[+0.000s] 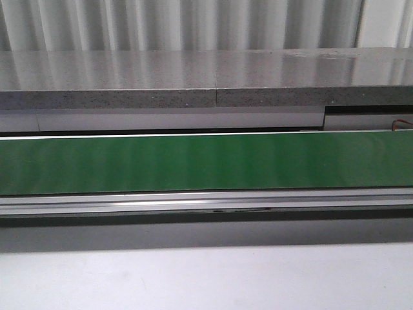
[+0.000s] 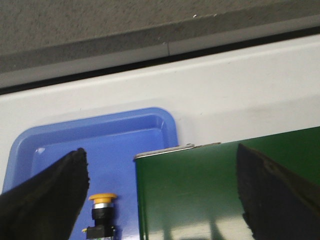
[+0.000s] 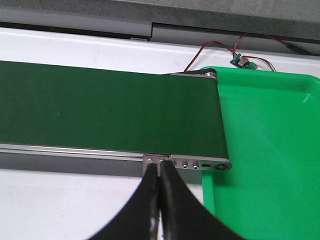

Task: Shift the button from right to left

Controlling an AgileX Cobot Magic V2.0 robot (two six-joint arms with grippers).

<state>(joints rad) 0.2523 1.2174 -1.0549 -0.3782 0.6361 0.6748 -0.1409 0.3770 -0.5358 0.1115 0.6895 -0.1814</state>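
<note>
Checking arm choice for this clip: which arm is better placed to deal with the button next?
Left. Its open claw hangs over the blue tray holding the button. The right claw is shut, by the green tray, with no button in its view.

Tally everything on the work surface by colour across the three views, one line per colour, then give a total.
Green: 2, the conveyor belt and the green tray.
Blue: 1, the blue tray.
Yellow-capped: 1, the button standing in the blue tray.
Total: 4.
</note>
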